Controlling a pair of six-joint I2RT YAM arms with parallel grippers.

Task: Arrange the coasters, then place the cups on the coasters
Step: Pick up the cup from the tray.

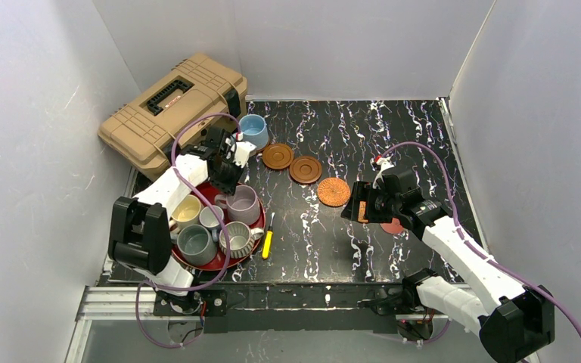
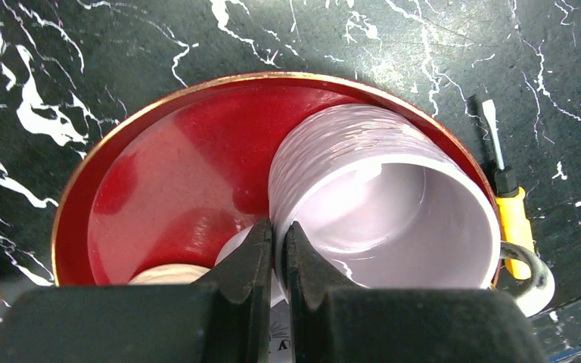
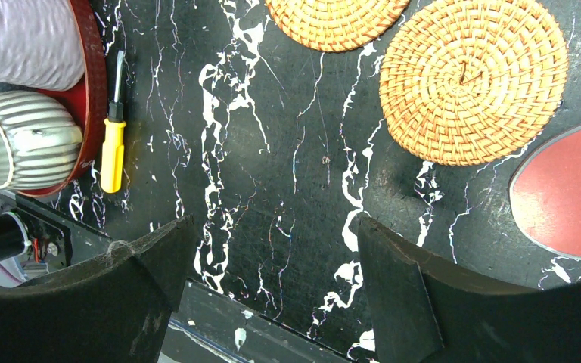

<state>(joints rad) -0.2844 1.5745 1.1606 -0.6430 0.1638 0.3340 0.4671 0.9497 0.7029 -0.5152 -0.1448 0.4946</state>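
Note:
My left gripper (image 1: 229, 184) (image 2: 280, 231) is shut on the near wall of the mauve cup (image 1: 243, 203) (image 2: 378, 197), one finger inside the rim and one outside. That cup stands in the red tray (image 1: 219, 263) (image 2: 159, 151) with the cream-yellow (image 1: 186, 209), small pale grey (image 1: 210, 217), grey-green (image 1: 195, 243) and ribbed (image 1: 236, 237) cups. The light blue cup (image 1: 254, 130) stands by the toolbox. Two dark brown coasters (image 1: 278, 156) (image 1: 305, 169) and a woven one (image 1: 333, 192) lie in a line. My right gripper (image 1: 357, 210) (image 3: 272, 234) hangs open over bare table beside two woven coasters (image 3: 473, 79) (image 3: 337, 19) and the red coaster (image 3: 567, 193).
A tan toolbox (image 1: 170, 110) fills the back left corner. A yellow-handled screwdriver (image 1: 268, 243) (image 3: 112, 147) lies just right of the tray. White walls close in the black marbled table on three sides.

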